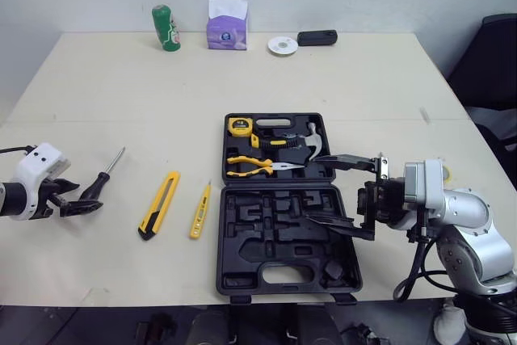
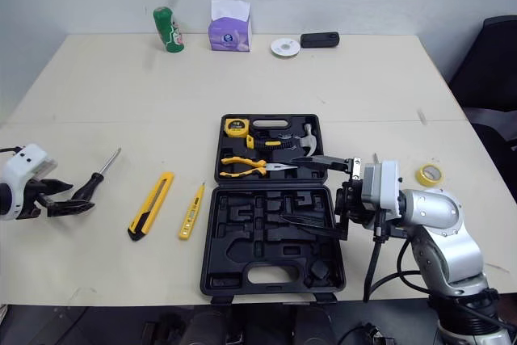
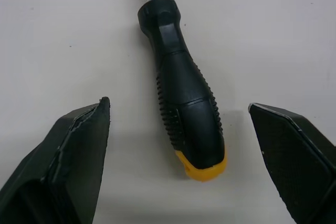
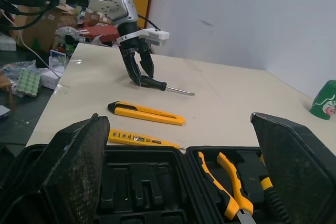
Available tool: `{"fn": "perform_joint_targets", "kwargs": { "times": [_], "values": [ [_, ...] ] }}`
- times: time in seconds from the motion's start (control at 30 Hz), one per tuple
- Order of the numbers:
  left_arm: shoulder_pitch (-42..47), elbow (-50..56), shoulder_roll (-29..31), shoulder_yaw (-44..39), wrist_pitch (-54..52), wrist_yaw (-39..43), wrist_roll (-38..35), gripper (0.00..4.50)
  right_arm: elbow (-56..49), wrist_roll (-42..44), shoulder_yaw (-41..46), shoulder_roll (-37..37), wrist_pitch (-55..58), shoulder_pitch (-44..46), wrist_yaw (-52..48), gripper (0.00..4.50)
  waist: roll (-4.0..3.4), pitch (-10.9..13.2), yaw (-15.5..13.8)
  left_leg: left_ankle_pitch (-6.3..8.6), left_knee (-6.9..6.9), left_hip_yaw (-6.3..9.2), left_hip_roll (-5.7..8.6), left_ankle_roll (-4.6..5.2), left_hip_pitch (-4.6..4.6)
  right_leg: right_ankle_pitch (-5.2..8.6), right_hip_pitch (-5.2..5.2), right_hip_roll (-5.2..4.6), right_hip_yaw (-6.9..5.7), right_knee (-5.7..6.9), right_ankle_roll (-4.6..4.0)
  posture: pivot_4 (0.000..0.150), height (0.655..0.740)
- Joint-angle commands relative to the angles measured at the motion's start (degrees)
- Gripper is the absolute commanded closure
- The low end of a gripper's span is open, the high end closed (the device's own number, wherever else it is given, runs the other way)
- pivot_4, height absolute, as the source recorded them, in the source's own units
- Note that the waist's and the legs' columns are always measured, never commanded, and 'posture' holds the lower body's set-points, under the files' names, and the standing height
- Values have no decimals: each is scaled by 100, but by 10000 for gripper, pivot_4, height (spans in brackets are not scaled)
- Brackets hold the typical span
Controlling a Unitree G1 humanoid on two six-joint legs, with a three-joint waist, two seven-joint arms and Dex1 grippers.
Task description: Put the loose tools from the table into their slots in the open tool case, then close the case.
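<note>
The fingers [image 3: 68,156] of the left gripper [image 1: 81,198] are spread wide to either side of the black-handled screwdriver with a yellow butt [image 3: 186,114], not touching it. The screwdriver lies flat on the cream table [image 1: 121,94], well left of the open black plastic tool case [image 1: 287,268]. The right gripper [image 1: 355,191] hangs at the case's right edge, its fingers wide apart and empty. Between screwdriver and case lie a yellow utility knife [image 1: 159,216] and a slim yellow tester pen [image 1: 200,210], both loose on the table. In the case's far half sit a yellow tape measure [image 1: 240,126], yellow-handled pliers [image 1: 250,167] and a steel claw hammer [image 1: 311,141]
</note>
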State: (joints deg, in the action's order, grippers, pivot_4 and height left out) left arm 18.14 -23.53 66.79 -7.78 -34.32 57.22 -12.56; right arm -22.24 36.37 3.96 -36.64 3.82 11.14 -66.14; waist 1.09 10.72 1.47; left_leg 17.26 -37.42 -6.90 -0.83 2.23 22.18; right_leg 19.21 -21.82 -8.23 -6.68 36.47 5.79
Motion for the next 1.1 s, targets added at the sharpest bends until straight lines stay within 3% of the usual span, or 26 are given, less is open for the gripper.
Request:
{"fn": "perform_joint_targets", "kwargs": {
  "times": [0.03, 0.2, 0.23, 0.33, 0.5, 0.73, 1.1],
  "values": [
    [-160, 128, -63, -199, 63, -37, -18, 520, 46, 6, 111, 67, -90, 4, 57, 572, 0, 0, 3, 0, 0, 0, 0, 0, 0, 0, 0, 0, 0, 1, 0, 1500, 7400],
    [-175, 147, -206, -246, 118, -203, -8, 520, 286, -116, 130, 42, -184, 113, -46, 572, 0, 0, 0, 0, -2, 1, 0, 0, -1, 0, 1, -1, 0, 2, 0, 1500, 7400],
    [-159, 143, -236, -237, 120, -225, -6, 2902, 321, -129, 129, 46, -199, 140, -55, 134, 0, 0, 1, -1, -2, 1, 0, 0, -1, 0, 1, -2, 0, 3, 0, 1500, 7400],
    [-185, 135, -316, -204, 183, -264, 16, 10741, 379, -114, 108, 63, -196, 199, -70, 0, 0, -1, -6, -2, -1, 1, 0, 0, -3, 0, 1, -1, 0, 4, 0, 1500, 7400],
    [-454, 182, -355, -465, 135, -196, -138, 34720, 385, -101, 170, 82, -204, 77, -27, 0, 0, -1, -2, -2, -2, 2, 0, 0, -3, 0, 2, -2, -1, 5, 0, 1500, 7400],
    [-330, 135, -429, -946, 577, -204, -380, 34944, 370, -81, 334, -36, -245, -100, -150, 0, 0, 0, 7, -2, 0, 1, 0, 0, -4, 0, 2, -2, -1, 4, 0, 1500, 7400],
    [33, 1726, -780, -1170, 1180, 287, -1062, 34944, 638, -86, 690, -421, -390, -275, -476, 0, 13, 0, -53, -1, -10, 10, 3, 3, -1, -1, 14, -8, -13, -2, 2, 1500, 7400]
  ]
}}
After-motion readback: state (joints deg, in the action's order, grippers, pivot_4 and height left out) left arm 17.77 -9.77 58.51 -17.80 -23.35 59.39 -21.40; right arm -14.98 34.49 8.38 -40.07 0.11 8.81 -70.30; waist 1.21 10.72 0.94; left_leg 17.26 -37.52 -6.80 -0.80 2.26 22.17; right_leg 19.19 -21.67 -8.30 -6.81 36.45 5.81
